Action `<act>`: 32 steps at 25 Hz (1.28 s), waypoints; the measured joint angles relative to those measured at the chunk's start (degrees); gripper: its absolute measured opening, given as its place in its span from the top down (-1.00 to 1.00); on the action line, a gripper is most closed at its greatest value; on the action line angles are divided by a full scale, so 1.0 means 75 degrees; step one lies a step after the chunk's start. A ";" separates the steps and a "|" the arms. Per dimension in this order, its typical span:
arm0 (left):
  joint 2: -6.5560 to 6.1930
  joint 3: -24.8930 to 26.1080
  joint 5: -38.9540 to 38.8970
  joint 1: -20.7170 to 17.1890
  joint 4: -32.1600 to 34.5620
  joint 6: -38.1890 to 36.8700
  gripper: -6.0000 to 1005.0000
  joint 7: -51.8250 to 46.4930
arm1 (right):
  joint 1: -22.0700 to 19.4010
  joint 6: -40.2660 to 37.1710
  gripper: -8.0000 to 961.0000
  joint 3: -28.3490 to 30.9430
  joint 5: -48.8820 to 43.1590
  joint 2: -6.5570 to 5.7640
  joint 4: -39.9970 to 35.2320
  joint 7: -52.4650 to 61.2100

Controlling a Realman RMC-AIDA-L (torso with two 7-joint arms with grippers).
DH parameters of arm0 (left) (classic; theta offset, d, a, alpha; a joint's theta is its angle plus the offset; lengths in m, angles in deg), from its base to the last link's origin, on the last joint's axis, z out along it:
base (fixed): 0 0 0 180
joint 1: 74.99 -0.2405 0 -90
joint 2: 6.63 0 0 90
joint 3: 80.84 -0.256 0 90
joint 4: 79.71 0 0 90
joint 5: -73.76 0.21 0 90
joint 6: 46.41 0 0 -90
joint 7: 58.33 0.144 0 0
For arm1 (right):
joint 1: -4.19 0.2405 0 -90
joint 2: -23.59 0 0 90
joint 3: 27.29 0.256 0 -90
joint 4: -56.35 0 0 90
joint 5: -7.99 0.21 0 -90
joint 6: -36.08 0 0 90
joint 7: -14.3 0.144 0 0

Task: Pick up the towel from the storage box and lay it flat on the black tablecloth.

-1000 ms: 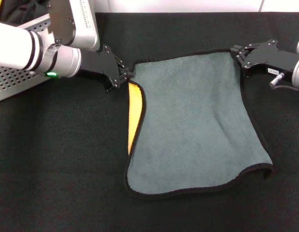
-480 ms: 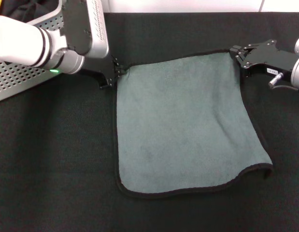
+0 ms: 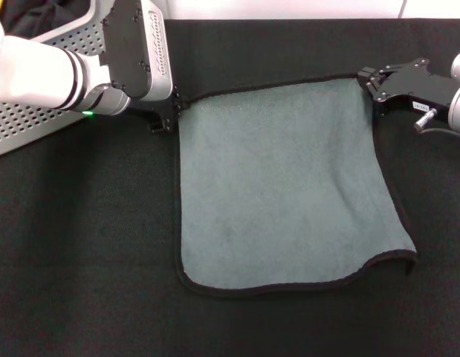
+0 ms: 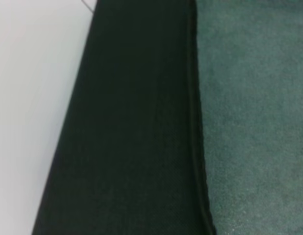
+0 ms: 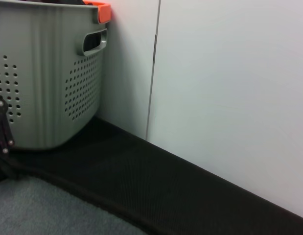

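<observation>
So the count was easy: one black tablecloth (image 3: 81,245), one towel (image 3: 285,186), one storage box (image 3: 29,119), and two grippers.

The black tablecloth was by far the biggest thing, plain matte black and finely textured, covering the whole desk as far as the head view went. Behind it ran a pale wall (image 5: 229,88) with a thin vertical seam; the right wrist view showed the cloth running right up to it.

The towel was out of the box, spread grey-green side up on the tablecloth around the middle, black stitched edge all around. Mostly flat, though the near right corner curled up a bit and the near edge was wavy. No yellow face showing anywhere.

The storage box sat at the far left on the tablecloth, light grey with little holes in the walls, partly hidden behind the left arm. Something dark was bundled inside at its top edge.

The left gripper (image 3: 169,111) was at the towel's far left corner, right up against it, and it was clenched on the towel. The right gripper (image 3: 372,88) sat at the far right corner, and it looked clenched on the towel's edge there.
</observation>
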 joint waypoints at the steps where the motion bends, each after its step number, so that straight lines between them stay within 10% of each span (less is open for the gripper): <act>1: 0.0008 0.0000 -0.0093 -0.0027 0.0001 0.0073 0.90 0.0059 | 0.0006 0.0005 0.81 0.0000 0.0000 0.0000 0.0000 0.0005; 11: 0.0092 -0.0244 -0.0487 -0.0194 -0.0211 0.1053 0.83 0.0271 | 0.0135 0.0205 0.81 0.0001 -0.0021 0.0000 0.0077 0.0135; 16: 0.0096 -0.1441 -0.0491 -0.0202 -0.0549 0.2609 0.79 -0.0602 | 0.0138 0.0241 0.80 0.0001 -0.0006 0.0000 0.0048 0.0258; 20: 0.0096 -0.1774 -0.0498 -0.0252 -0.0623 0.3035 0.76 -0.0997 | 0.0130 0.0169 0.47 0.0009 -0.0003 0.0000 -0.0046 0.0268; 32: 0.0091 -0.1844 -0.0530 -0.1174 0.0868 0.1642 -0.26 -0.1957 | -0.0169 -0.0055 -0.40 0.0038 0.0170 0.0000 -0.0497 0.0320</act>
